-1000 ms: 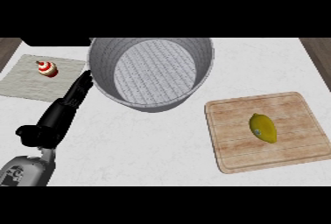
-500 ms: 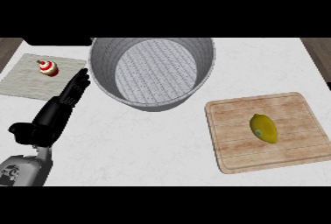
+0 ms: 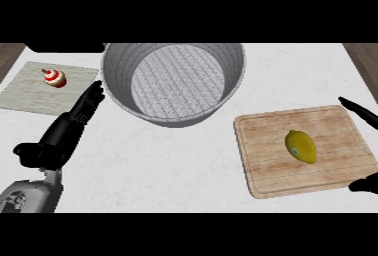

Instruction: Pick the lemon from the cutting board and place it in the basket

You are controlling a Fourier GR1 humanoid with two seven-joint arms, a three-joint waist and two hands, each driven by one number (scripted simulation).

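On the cutting board, the lemon lies untouched.
Left robot hand rests open, empty, beside the basket; right robot hand spreads open around the board's right edge.

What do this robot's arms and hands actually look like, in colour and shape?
The left hand is matt black, long and slim, with thin tapering fingers and a rounded thumb at its side. It joins a glossy light-grey forearm with dark inset patches. Of the right hand only black tips show at the view's right edge, so its forearm cannot be described. No cables or sleeves are visible.
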